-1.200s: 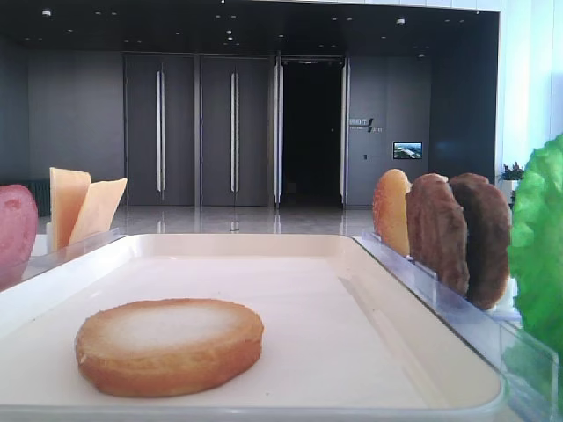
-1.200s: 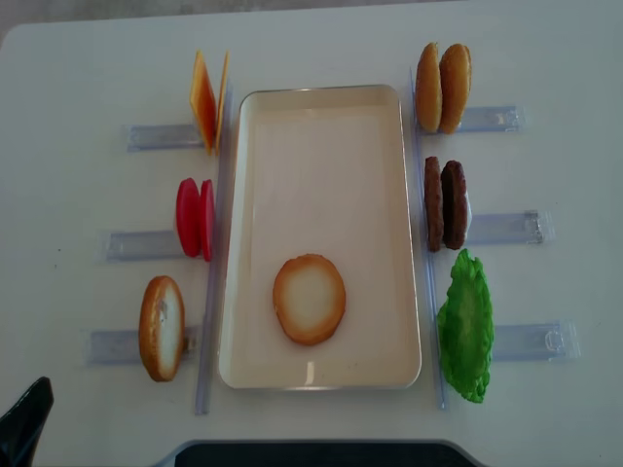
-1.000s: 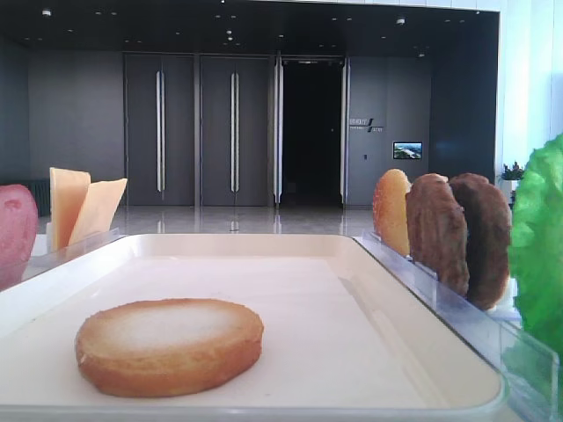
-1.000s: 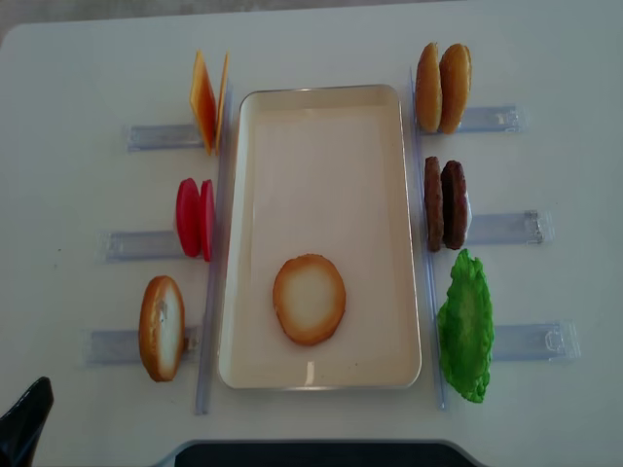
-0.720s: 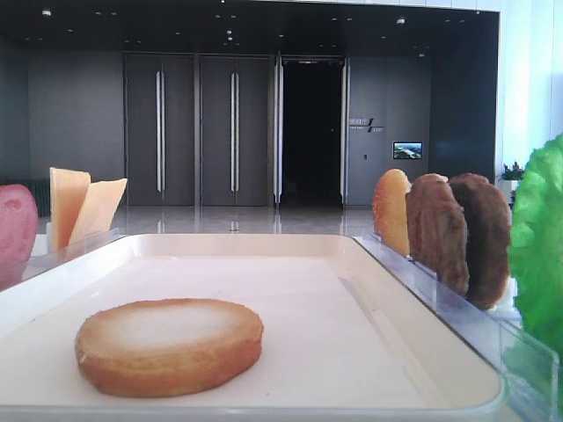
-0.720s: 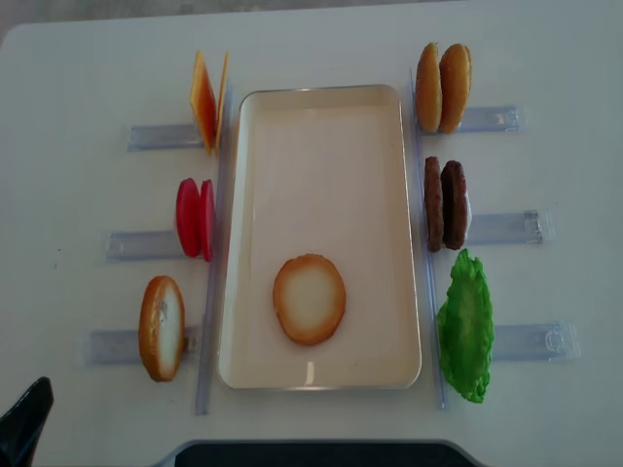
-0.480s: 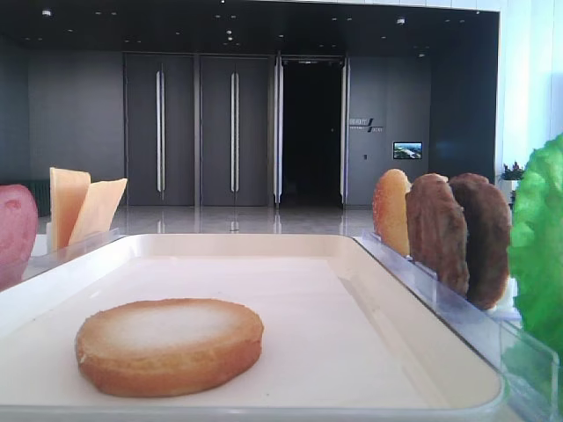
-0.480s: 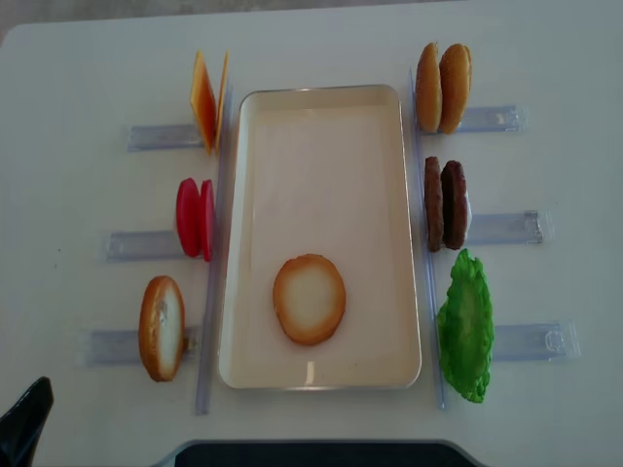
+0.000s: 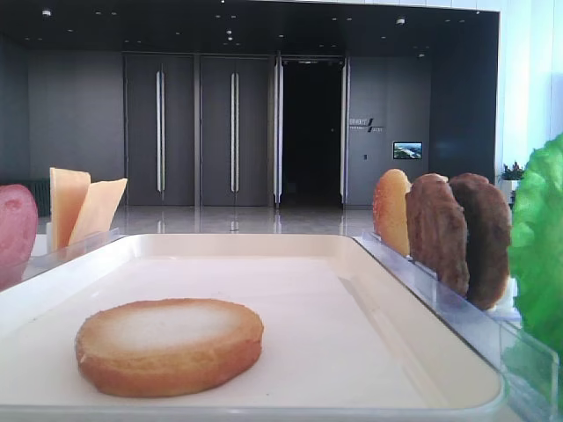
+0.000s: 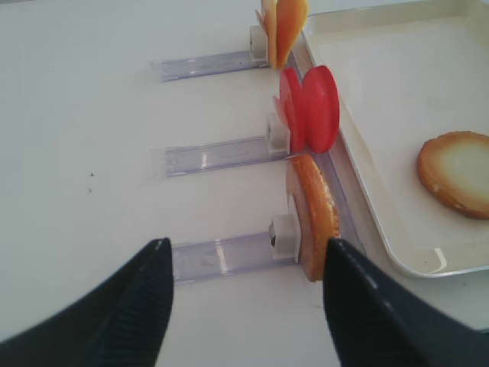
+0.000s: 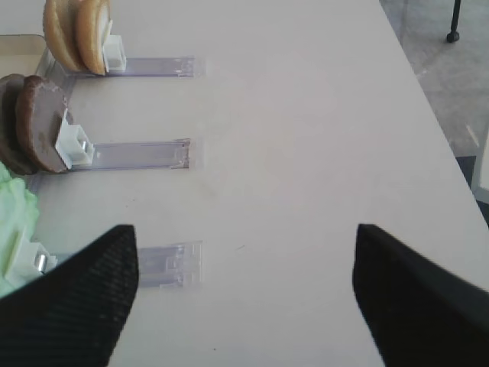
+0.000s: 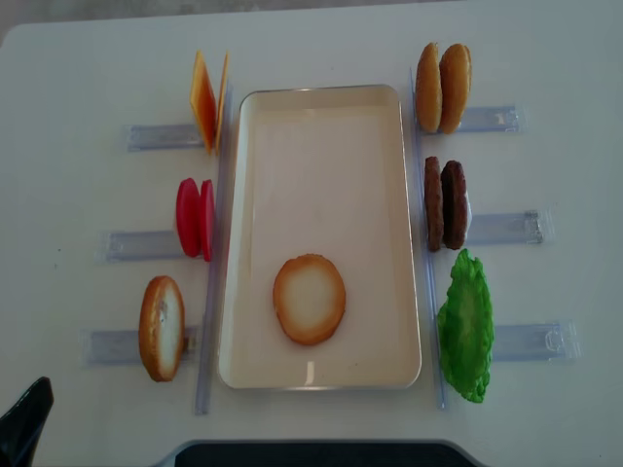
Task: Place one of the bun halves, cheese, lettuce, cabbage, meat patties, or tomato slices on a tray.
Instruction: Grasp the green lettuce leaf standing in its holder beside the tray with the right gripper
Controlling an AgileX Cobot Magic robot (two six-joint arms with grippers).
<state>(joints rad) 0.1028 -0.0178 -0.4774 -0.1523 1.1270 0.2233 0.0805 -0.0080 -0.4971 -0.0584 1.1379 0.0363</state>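
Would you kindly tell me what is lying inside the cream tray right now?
Inside the tray lies a single bun half, flat with its pale cut face up, near the end closest to the robot. The rest of the tray floor is bare; what the bun covers cannot be seen.

Lighting bright, even, diffuse; shadows on the white tabletop (image 12: 88, 58) faint. Small glare spot on the tray (image 12: 311, 372) rim. Wrist views soft; dark pincer fingers (image 11: 69, 306) blurred, low view's hall background dim.

Cream tray (image 12: 321, 107); golden-brown bun half (image 12: 309, 299); green lettuce (image 12: 465, 329); dark-brown patties (image 12: 445, 204); red tomato (image 12: 195, 218).
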